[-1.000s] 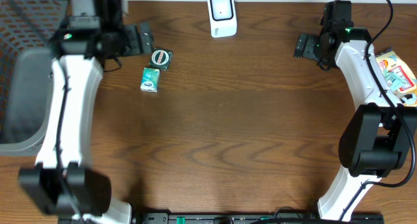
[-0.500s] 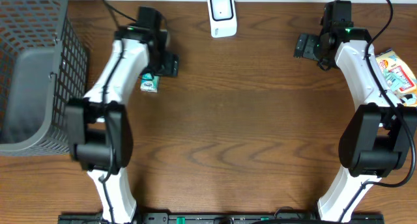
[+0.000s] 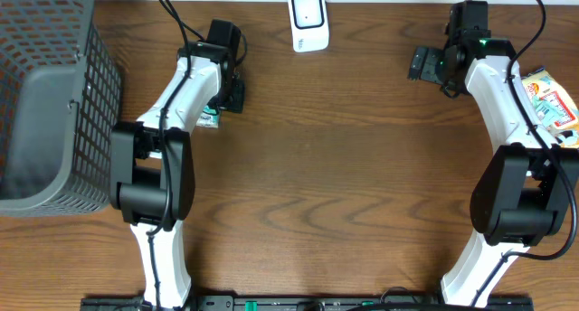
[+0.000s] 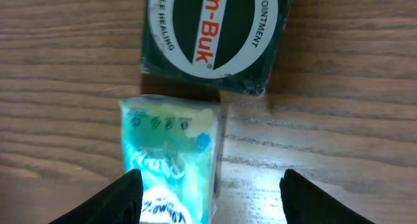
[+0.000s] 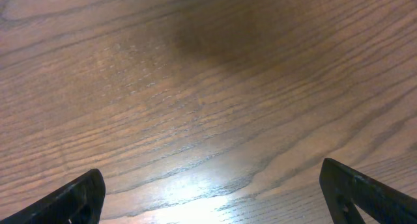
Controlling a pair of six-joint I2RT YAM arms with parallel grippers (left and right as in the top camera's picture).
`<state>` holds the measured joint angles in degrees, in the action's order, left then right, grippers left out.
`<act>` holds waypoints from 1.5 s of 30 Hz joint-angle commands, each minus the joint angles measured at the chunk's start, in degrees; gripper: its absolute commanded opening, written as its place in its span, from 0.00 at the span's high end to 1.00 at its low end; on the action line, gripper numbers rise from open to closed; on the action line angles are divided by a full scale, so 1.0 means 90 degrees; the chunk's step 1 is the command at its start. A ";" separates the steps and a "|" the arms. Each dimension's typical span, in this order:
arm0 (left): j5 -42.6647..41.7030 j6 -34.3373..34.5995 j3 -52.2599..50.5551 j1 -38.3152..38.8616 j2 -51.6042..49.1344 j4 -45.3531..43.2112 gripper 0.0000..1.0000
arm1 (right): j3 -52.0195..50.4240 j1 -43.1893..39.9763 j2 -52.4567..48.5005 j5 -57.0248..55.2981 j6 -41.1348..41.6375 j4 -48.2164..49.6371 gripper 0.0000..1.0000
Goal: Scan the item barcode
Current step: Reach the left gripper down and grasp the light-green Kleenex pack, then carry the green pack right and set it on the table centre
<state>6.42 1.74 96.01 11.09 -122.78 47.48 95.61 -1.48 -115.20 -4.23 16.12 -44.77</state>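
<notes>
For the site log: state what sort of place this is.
Probably a mock checkout station on a wooden table: a white barcode scanner, a green ointment box, a teal packet and a grey mesh basket.

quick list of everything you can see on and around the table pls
table: one, brown wood, under everything
basket: one, grey mesh, far left edge
scanner: one, white, top centre in the overhead view
teal pack: one, teal and white, between the left gripper's fingers
ointment box: one, dark green with a round white label, just past the teal pack
printed packets: count unclear, orange and white, right edge
left gripper: one, black, open astride the teal pack
right gripper: one, black, open over bare wood
</notes>
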 commanded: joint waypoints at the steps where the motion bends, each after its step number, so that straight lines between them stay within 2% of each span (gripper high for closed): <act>1: 0.0129 0.0078 -0.0119 -0.0002 -0.0277 -0.0080 0.34 | 0.0012 -0.0034 0.0114 0.0034 0.0063 -0.0002 0.01; 3: 0.0129 0.0078 -0.0148 -0.0002 -0.0355 -0.0153 0.35 | 0.0012 -0.0034 0.0114 0.0034 0.0063 -0.0002 0.01; 9: 0.0131 0.0078 -0.0151 -0.0002 -0.0546 -0.0206 0.45 | 0.0012 -0.0034 0.0114 0.0034 0.0063 -0.0002 0.01; 13: 0.0134 0.0078 -0.0151 -0.0005 -0.0658 -0.0221 0.56 | 0.0012 -0.0034 0.0114 0.0034 0.0063 -0.0002 0.01; 18: 0.0134 0.0078 -0.0158 -0.0002 -0.0678 -0.0219 0.80 | 0.0012 -0.0034 0.0114 0.0034 0.0063 -0.0002 0.01; 20: 0.0129 0.0083 -0.0158 -0.0002 -0.0678 -0.0211 0.92 | 0.0012 -0.0034 0.0114 0.0034 0.0063 -0.0002 0.01; 23: 0.0000 0.0313 -0.0148 0.0034 -0.0646 -0.0146 0.93 | 0.0012 -0.0034 0.0114 0.0034 0.0063 -0.0002 0.01; 30: -0.1107 0.0345 0.0036 0.0313 -0.0158 0.0243 0.93 | 0.0012 -0.0034 0.0114 0.0034 0.0063 -0.0002 0.01; 35: -0.1122 0.0760 0.0039 0.0476 0.0709 0.0216 0.93 | 0.0012 -0.0034 0.0114 0.0034 0.0063 -0.0002 0.01; 38: -0.1299 0.1515 0.0039 0.0488 0.1229 -0.0027 0.93 | 0.0012 -0.0034 0.0114 0.0034 0.0063 -0.0002 0.01; 42: -0.2222 0.1870 0.0036 0.0622 0.1321 -0.0746 0.92 | 0.0012 -0.0034 0.0114 0.0034 0.0063 -0.0002 0.01; 45: -0.2380 0.2249 -0.0046 0.0891 0.1226 -0.1178 0.92 | 0.0012 -0.0034 0.0114 0.0034 0.0063 -0.0002 0.01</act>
<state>-10.17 16.36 96.27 16.47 -110.06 38.89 95.61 -1.48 -115.20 -4.25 16.12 -44.77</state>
